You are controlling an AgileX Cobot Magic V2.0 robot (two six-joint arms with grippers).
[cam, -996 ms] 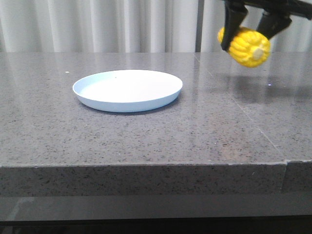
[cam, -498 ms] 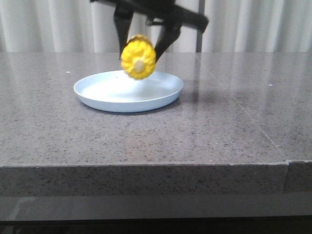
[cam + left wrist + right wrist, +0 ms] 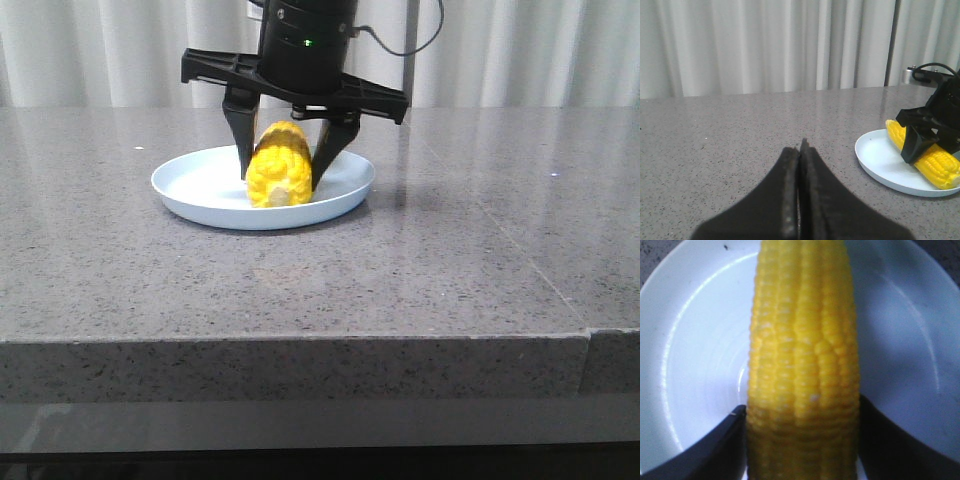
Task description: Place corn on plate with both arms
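The yellow corn (image 3: pixel 278 170) lies lengthwise in the pale blue-white plate (image 3: pixel 195 185), its pale stub end towards the front and down at the plate's floor. My right gripper (image 3: pixel 281 180) comes down from above and is opening around the corn, one black finger on each side. In the right wrist view the corn (image 3: pixel 805 365) fills the middle over the plate (image 3: pixel 700 355), between my right gripper's (image 3: pixel 802 440) fingers. My left gripper (image 3: pixel 800 150) is shut and empty, well above the table to the left of the plate (image 3: pixel 880 160) and the corn (image 3: pixel 935 165).
The grey speckled stone table (image 3: pixel 450 260) has a front edge near the camera and a seam on the right. Pale curtains (image 3: pixel 120 50) hang behind it. A cable runs off the right arm's body (image 3: pixel 305 40).
My right gripper has carried the corn from high at the right to over the plate, then lowered it into the plate and turned it lengthwise.
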